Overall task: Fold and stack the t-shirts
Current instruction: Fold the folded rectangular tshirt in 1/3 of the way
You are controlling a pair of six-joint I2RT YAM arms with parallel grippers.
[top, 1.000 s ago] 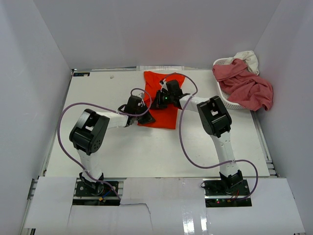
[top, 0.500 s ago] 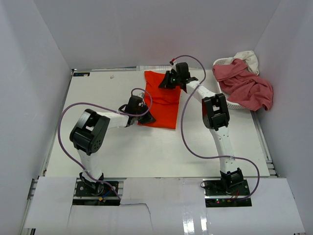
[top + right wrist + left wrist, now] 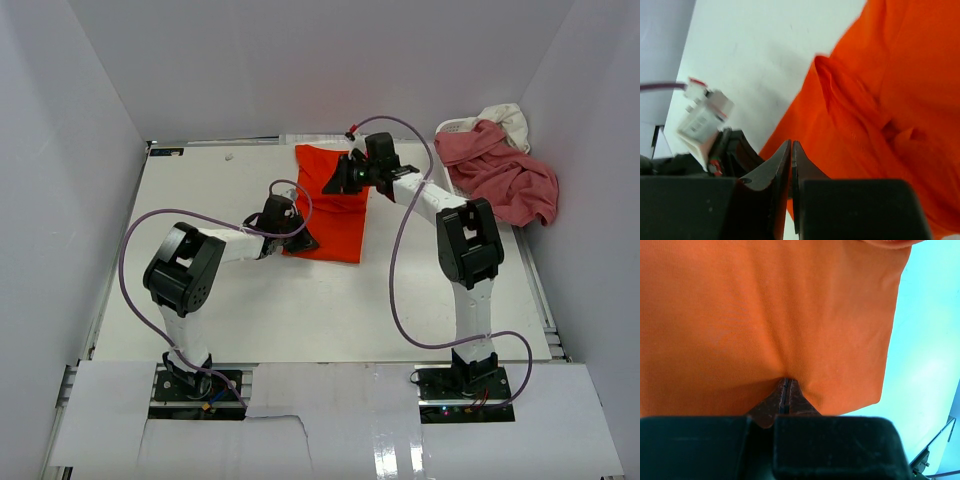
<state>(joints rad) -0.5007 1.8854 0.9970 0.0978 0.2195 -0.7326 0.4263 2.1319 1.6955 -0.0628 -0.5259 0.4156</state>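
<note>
I count three t-shirts, two arms and one basket. The orange-red t-shirt (image 3: 335, 210) lies folded into a rough rectangle on the far middle of the table (image 3: 300, 310). The pink t-shirt (image 3: 500, 178) is draped over the white basket (image 3: 452, 127) at the far right edge, and the cream-white t-shirt (image 3: 507, 117) is bunched behind it (I see only a small part of that one). My left arm bends up from its base and runs its forearm low across the table to the right. The left gripper (image 3: 785, 390) sits at the orange-red shirt's near-left edge. In the left wrist view its fingers are pressed together and the cloth puckers into their tips, so I read it as pinching that edge. My right arm rises from its base and angles forward, then reaches left from the elbow over the shirt's far right part. The right gripper (image 3: 791, 146) hangs above the cloth, fingers together with only a hairline slit between them and nothing in it.
</note>
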